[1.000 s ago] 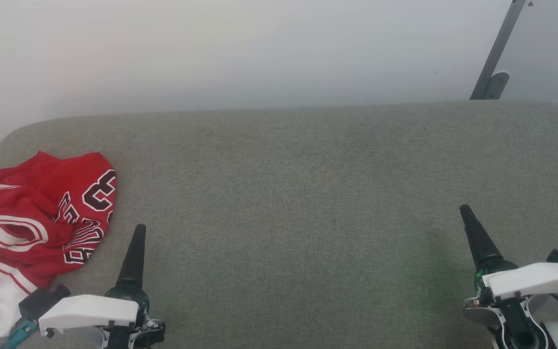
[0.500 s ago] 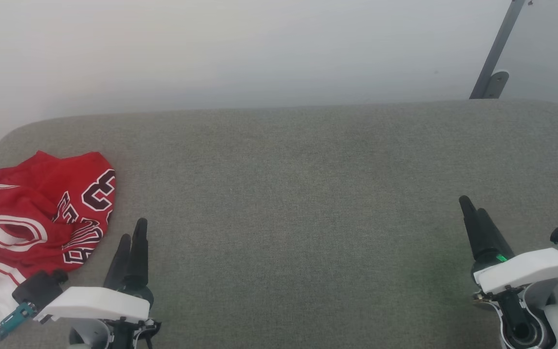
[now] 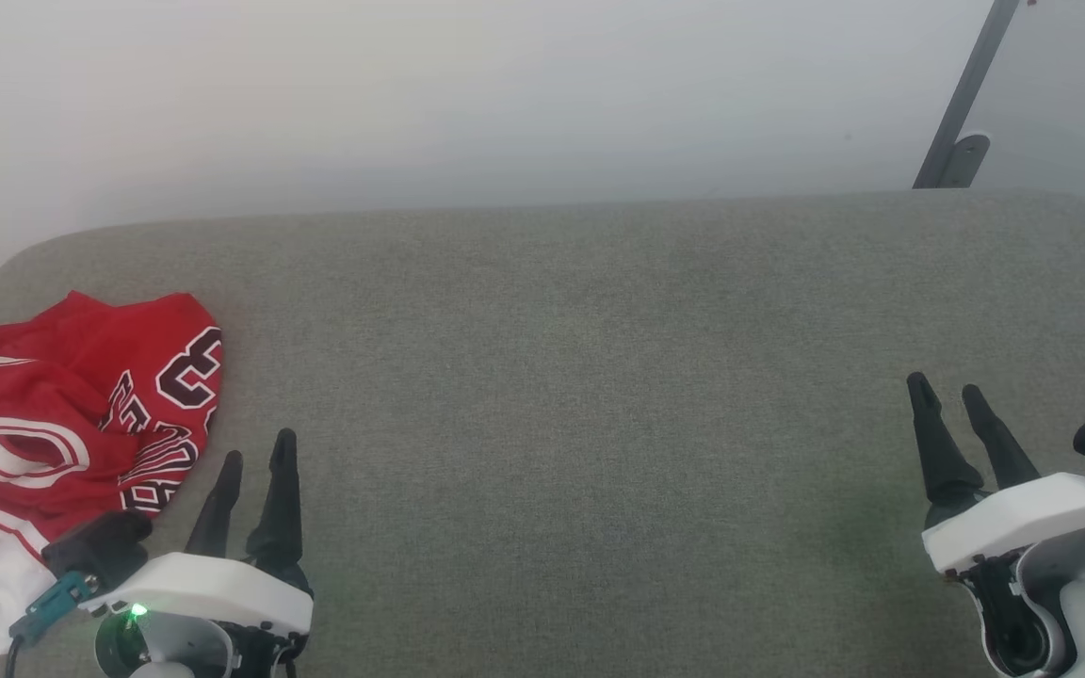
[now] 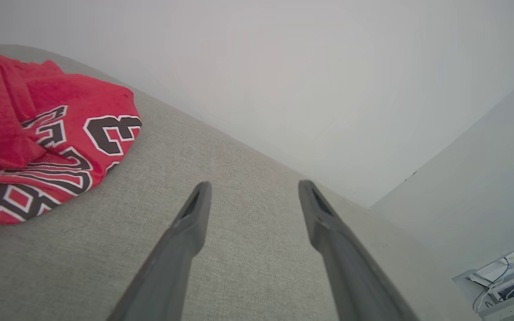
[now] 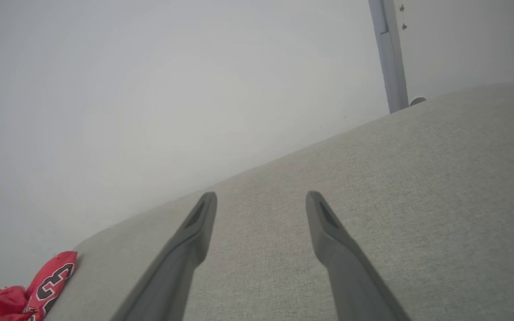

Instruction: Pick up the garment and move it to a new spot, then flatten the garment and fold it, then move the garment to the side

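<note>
a grey woven fabric surface point(image 3: 599, 424) with rounded far corners spreads across the head view, backed by a plain pale wall point(image 3: 505, 94). a grey metal post point(image 3: 966, 94) rises behind the surface's far right corner. in the left wrist view a second wall meets the first, and some white equipment point(image 4: 502, 285) with cables sits low at the right edge

the garment point(image 3: 81, 405) lies crumpled in a heap at the surface's left end, close to the edge. it is red, with dark white-outlined lettering and a number, white-and-red striped trim round an opening, and a white part at its near end

the left gripper point(image 3: 258, 446) is just beside the heap's right side and apart from it, its two dark fingers spread over bare fabric. the right gripper point(image 3: 944, 384) is well apart, near the surface's right end, fingers likewise spread with nothing between them

the lettering is creased and folded under, so the word cannot be read whole. a black block point(image 3: 95, 546) on the left wrist covers part of the garment's near edge. the left wrist view cuts off the heap's left part, and in the right wrist view a small red piece sits at the lower left corner
</note>
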Controlling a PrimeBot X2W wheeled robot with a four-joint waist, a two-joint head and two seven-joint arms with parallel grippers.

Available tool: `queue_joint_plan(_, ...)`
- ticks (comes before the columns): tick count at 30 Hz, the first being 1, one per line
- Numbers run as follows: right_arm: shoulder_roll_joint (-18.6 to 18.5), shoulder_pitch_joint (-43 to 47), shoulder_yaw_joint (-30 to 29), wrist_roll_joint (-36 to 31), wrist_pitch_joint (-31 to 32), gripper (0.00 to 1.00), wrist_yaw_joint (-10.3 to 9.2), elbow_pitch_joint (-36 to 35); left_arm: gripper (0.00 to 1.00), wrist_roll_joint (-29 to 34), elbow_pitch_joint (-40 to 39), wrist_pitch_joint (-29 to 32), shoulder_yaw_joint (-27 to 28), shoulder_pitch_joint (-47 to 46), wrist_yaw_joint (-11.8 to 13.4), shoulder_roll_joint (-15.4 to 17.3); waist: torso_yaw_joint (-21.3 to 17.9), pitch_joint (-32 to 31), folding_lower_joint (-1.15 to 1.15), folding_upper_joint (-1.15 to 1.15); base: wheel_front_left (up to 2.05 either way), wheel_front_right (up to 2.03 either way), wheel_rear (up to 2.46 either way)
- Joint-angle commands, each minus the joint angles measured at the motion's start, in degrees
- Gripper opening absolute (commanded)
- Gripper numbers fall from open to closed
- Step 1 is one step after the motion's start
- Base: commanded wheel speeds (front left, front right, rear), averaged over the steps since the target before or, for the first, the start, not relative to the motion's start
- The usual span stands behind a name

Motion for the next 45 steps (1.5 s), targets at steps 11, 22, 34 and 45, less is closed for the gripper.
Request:
queue_joint_plan(11,-0.59,-1.11,-1.02,-10.84,-2.27,1.00,0.02,-0.85,1.00,9.03,-0.77,-2.20,-0.63,-0.08,0.71,1.03,-0.18,0.19,0.00,0.00,0.00,0.00,0.00)
queue_joint_plan(22,-0.65,-0.68,-1.93,-18.25,-3.82,1.00,0.03,-0.65,1.00,15.55,0.49,-3.75,-1.20,0.57,1.33,1.28,-0.37,0.12,0.00,0.00,0.00,0.00,0.00)
queue_joint_plan(34,-0.48,0.29,-2.94,-23.51,-5.35,1.00,0.03,-0.38,1.00,20.53,1.70,-5.24,-0.57,1.39,1.55,0.88,-0.45,-0.18,0.00,0.00,0.00,0.00,0.00)
queue_joint_plan(45,-0.33,0.24,-4.66,-27.01,-6.68,1.00,0.03,-0.52,1.00,24.82,2.02,-6.59,0.21,1.33,1.12,0.17,-0.46,0.21,0.00,0.00,0.00,0.00,0.00)
